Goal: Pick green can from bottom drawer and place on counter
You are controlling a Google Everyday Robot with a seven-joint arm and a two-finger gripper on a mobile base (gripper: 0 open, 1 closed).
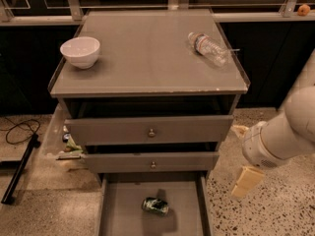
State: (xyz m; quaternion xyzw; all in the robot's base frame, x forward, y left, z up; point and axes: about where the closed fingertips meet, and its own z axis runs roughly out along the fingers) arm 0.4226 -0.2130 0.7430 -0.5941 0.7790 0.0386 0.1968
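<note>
The green can [155, 206] lies on its side on the floor of the pulled-out bottom drawer [123, 208], near its middle. The grey counter [147, 63] tops the cabinet above it. My gripper [243, 156] hangs at the right of the cabinet, level with the middle drawer, above and to the right of the can and apart from it. Its pale fingers [247, 181] stand spread, with nothing between them.
A white bowl [80, 51] stands at the counter's left and a clear plastic water bottle [209, 48] lies at its right rear. Two upper drawers with knobs [151, 132] stick out slightly. A cable [19, 131], a black stand leg [17, 173] and clutter [69, 146] are at the left.
</note>
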